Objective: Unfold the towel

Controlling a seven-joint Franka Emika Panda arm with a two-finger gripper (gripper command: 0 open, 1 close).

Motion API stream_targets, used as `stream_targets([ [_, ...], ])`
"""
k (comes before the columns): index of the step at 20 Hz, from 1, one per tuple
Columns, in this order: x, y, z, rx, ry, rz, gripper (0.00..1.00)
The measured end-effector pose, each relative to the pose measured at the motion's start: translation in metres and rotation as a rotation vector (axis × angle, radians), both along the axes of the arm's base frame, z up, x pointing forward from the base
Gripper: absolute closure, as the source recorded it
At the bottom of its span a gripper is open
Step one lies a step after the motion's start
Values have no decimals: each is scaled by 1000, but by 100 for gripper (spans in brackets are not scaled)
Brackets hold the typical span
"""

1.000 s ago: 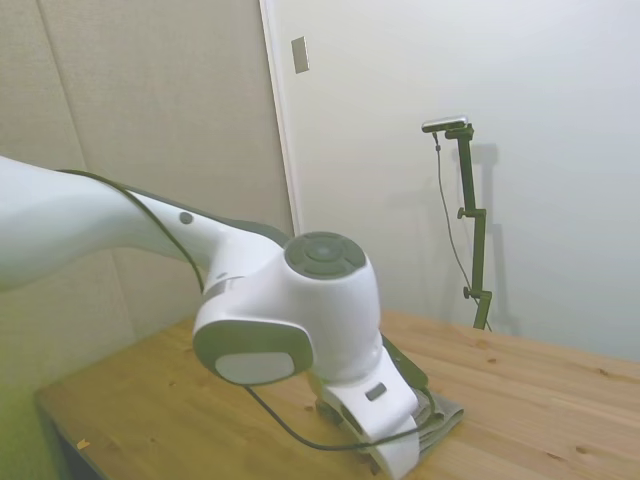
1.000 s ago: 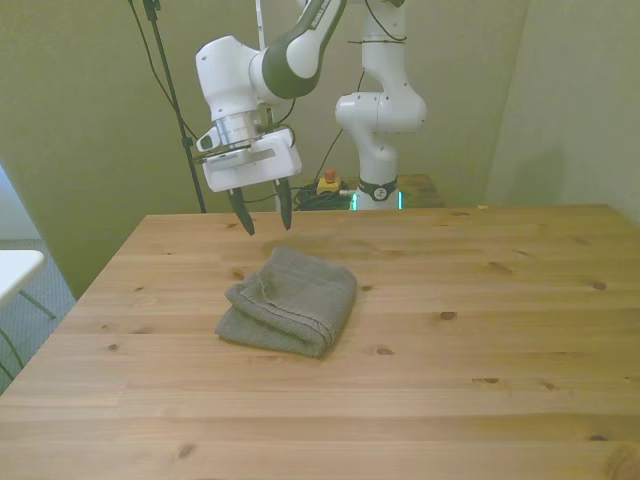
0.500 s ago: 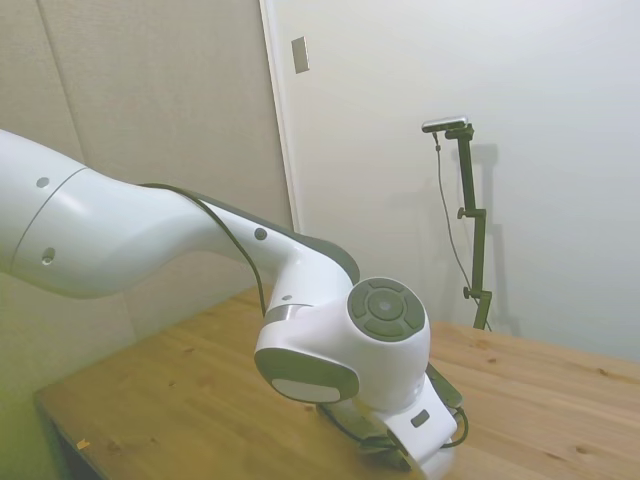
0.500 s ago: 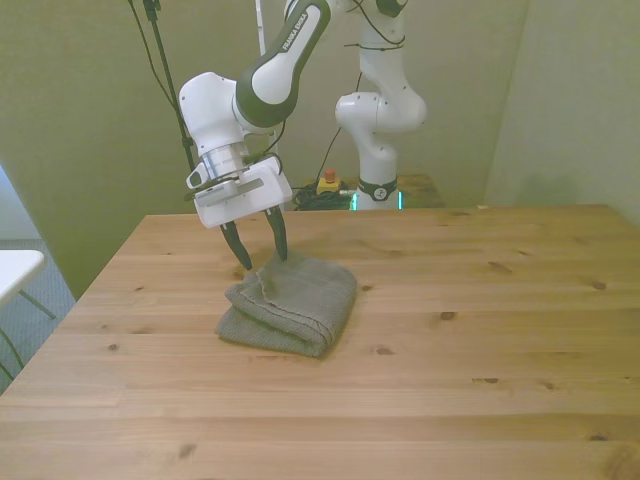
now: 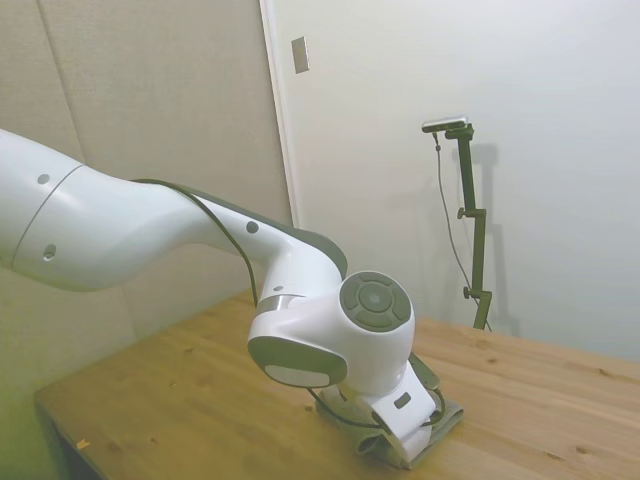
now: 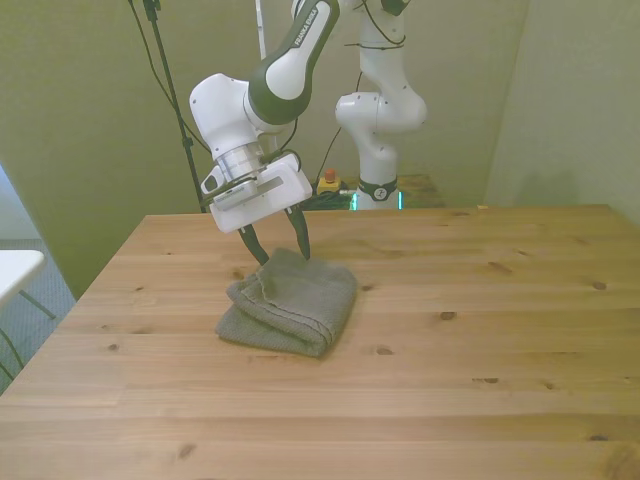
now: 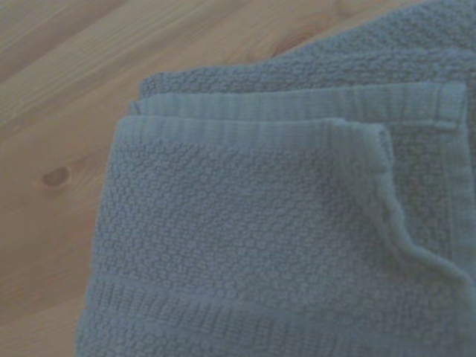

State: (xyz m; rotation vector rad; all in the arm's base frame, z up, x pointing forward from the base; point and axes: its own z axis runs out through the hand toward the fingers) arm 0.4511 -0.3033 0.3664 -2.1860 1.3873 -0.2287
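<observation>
The grey-olive towel (image 6: pixel 292 303) lies folded in thick layers on the wooden table (image 6: pixel 480 330), left of middle in the front view. My gripper (image 6: pixel 280 251) hangs tilted over the towel's far edge, its two dark fingers open, their tips at or just above the cloth. In the side view the arm's wrist housing covers most of the towel (image 5: pixel 440 425), and only its edge shows below it. The wrist view is filled by the towel (image 7: pixel 253 238), with several stacked hems and a corner flap lying on top.
A strip of bare wood (image 7: pixel 67 97) shows beside the towel's corner in the wrist view. The table's left edge (image 6: pixel 95 290) runs near the towel in the front view. A wall stands behind the table in the side view.
The gripper has shifted toward the front view's right along the towel's far edge and tilted more. The fingers stay open and the towel lies as before.
</observation>
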Motion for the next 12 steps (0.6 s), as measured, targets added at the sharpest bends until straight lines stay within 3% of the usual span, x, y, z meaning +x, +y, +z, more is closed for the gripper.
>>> stream_targets([
  [8, -10, -6, -5, 8, 10, -20, 0],
  [9, -13, -8, -6, 10, 12, -25, 100],
  [12, -17, -13, -9, 12, 16, -39, 100],
])
